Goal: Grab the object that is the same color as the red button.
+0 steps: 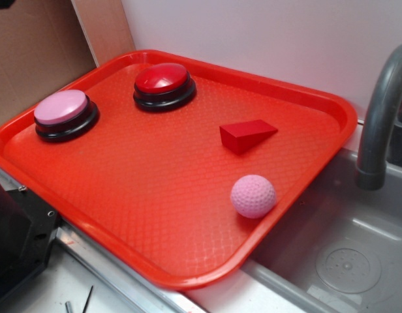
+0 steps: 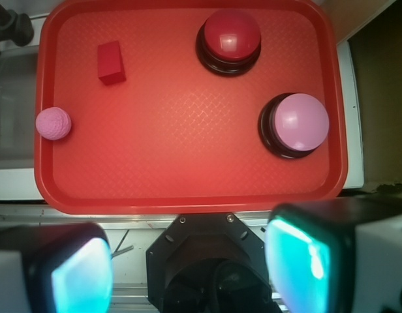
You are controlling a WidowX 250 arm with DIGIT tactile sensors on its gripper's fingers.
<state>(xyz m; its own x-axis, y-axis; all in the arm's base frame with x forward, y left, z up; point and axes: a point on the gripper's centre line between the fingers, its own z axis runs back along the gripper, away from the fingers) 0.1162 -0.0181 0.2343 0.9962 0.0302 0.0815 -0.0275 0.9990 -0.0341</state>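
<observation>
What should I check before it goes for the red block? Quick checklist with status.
1. Target picked by colour: the red block matches the red button, not the pink button or the pink ball: ok.
2. Space around the block: it sits apart from the ball and both buttons: ok.
3. Block lies flat on the tray, nothing on top of it: ok.
4. Gripper open, with nothing between its fingers: ok.
5. Gripper lined up over the block: not ok, it hangs past the tray's near edge in the wrist view.
6. Gripper height above the tray: well clear.
</observation>
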